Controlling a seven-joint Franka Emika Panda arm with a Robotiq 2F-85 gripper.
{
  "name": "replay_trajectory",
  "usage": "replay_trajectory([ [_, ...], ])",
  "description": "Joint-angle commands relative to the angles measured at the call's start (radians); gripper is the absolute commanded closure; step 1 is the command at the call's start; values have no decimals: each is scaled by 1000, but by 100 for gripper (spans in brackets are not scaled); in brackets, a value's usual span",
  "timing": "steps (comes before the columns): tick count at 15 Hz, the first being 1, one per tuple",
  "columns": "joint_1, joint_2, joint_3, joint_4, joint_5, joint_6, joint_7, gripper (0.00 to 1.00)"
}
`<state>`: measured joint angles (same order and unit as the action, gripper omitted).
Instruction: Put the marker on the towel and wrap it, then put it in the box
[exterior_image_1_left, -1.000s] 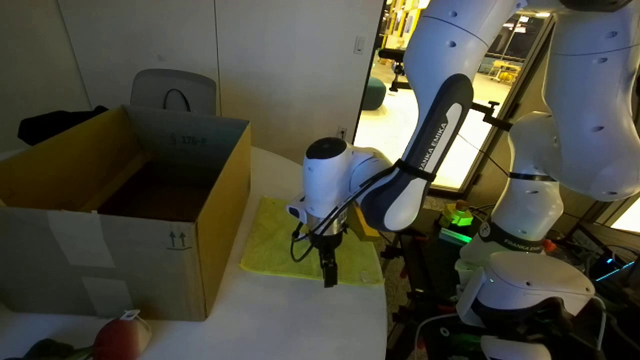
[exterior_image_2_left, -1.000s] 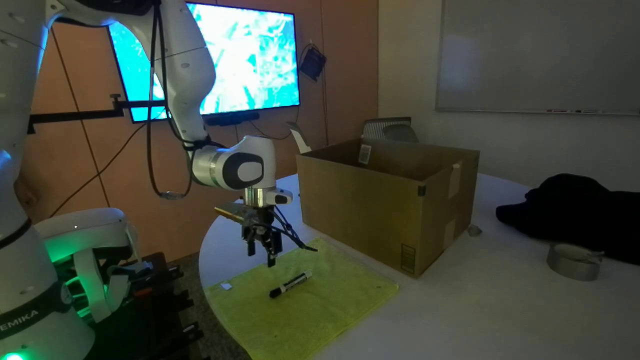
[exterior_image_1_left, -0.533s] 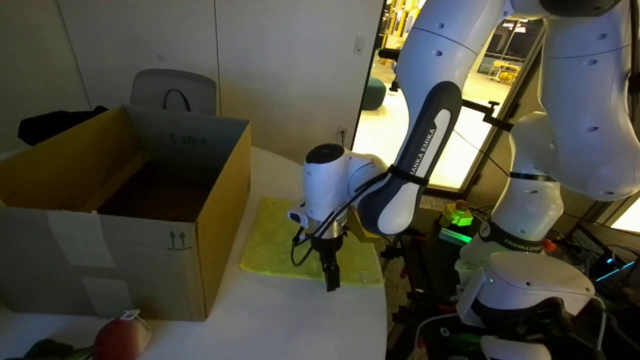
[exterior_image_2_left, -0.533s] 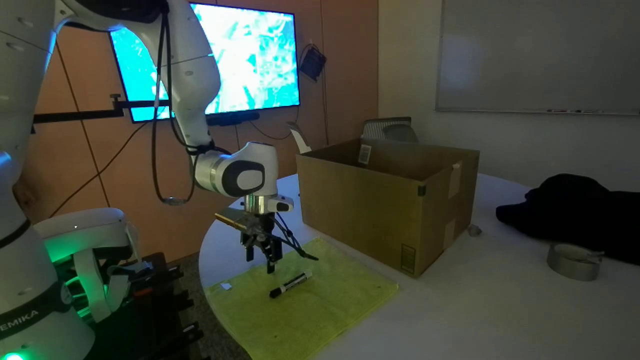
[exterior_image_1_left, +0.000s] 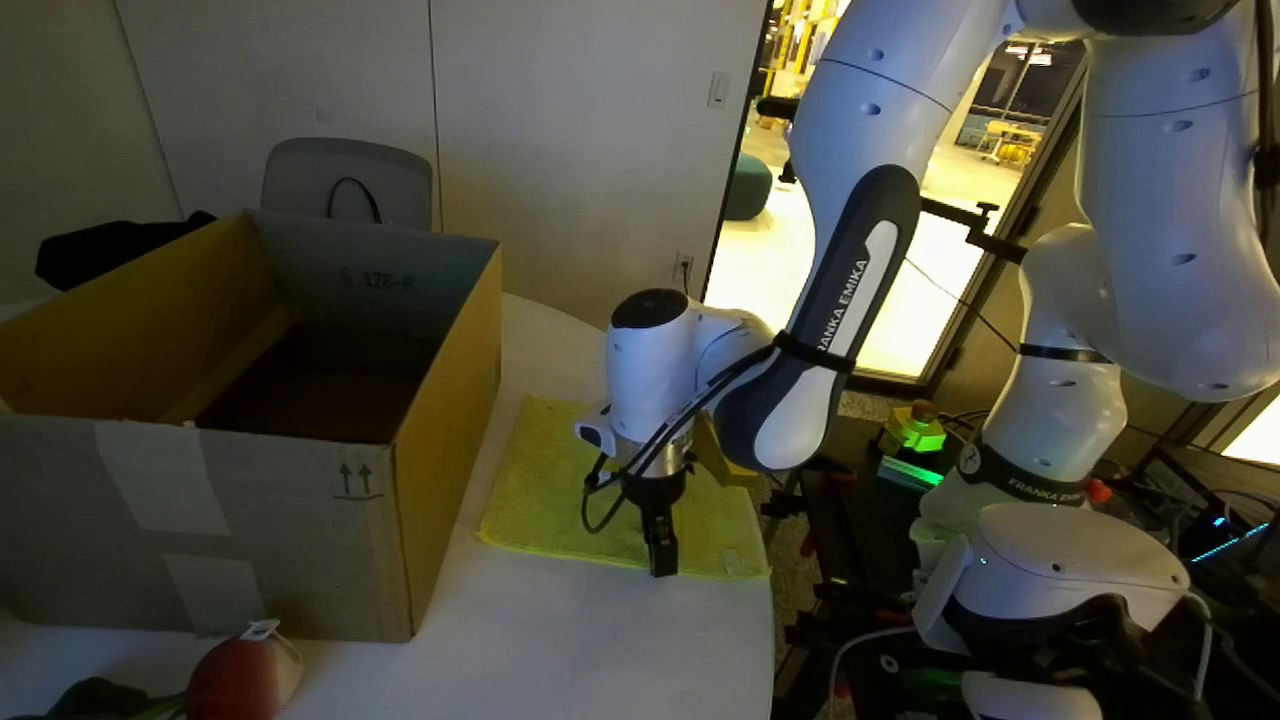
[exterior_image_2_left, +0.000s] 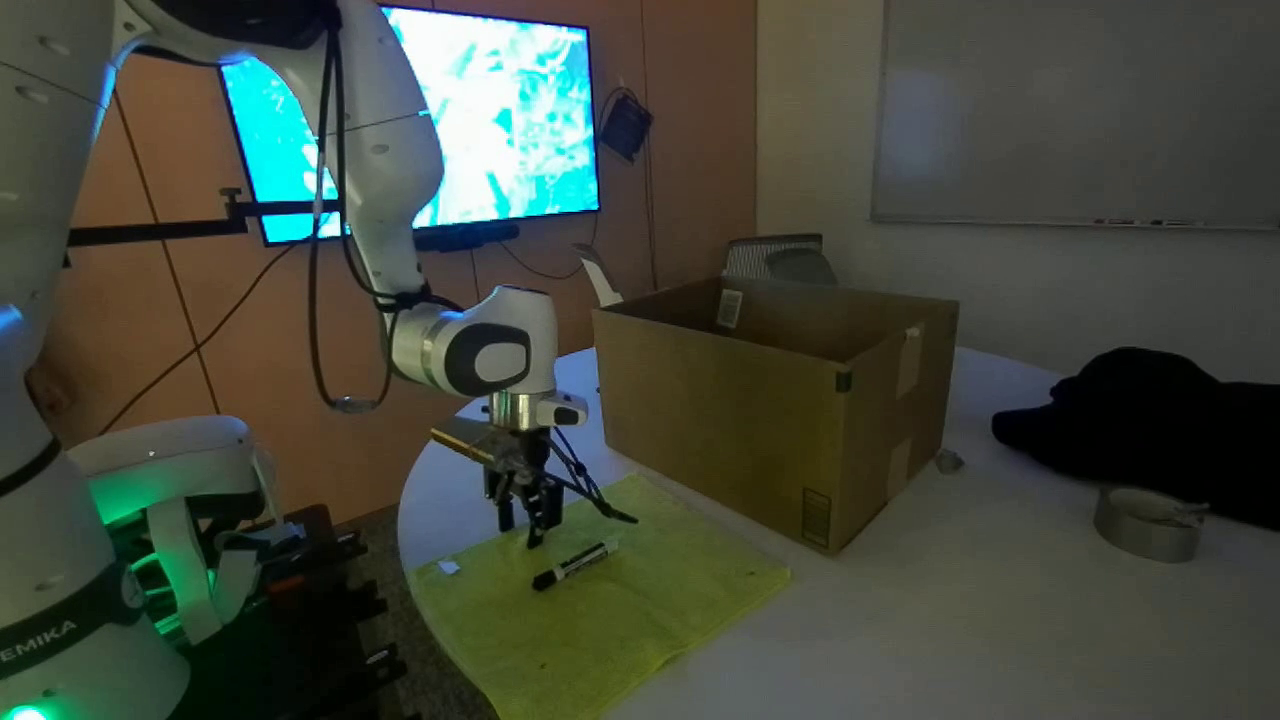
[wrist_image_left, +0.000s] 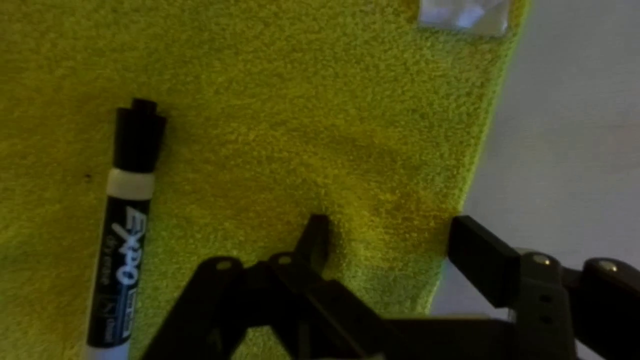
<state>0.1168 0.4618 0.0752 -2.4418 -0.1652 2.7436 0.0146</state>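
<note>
The yellow towel (exterior_image_2_left: 640, 630) lies spread near the table's edge; it also shows in the wrist view (wrist_image_left: 250, 125). The black and white marker (exterior_image_2_left: 575, 565) lies on it, left of the fingers in the wrist view (wrist_image_left: 120, 250). The arm hides the marker in an exterior view. My gripper (exterior_image_2_left: 520, 536) is low at the towel's edge, beside the marker. In the wrist view its fingers (wrist_image_left: 387, 240) are apart, with slightly raised towel between them. It also shows in an exterior view (exterior_image_1_left: 662, 572). The open cardboard box (exterior_image_2_left: 720, 420) stands beside the towel; it also shows in an exterior view (exterior_image_1_left: 200, 520).
A white scrap (exterior_image_2_left: 449, 567) lies on the towel's corner. A tape roll (exterior_image_2_left: 1147, 525) and a black cloth (exterior_image_2_left: 1150, 430) lie on the white table (exterior_image_2_left: 900, 620) past the box. A red and white object (exterior_image_1_left: 243, 675) is near the box.
My gripper has come down onto the towel, and its fingers have moved closer together. The towel, with the marker and scrap on it, has shifted slightly.
</note>
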Motion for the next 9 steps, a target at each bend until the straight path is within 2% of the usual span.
replay_trajectory([
  [1, 14, 3, -15, -2, 8, 21, 3, 63],
  [5, 21, -20, -24, -12, 0, 20, 11, 94],
  [7, 26, -39, -30, -19, -4, 15, 18, 98],
  [9, 28, -68, -34, -31, -3, 11, 22, 94],
])
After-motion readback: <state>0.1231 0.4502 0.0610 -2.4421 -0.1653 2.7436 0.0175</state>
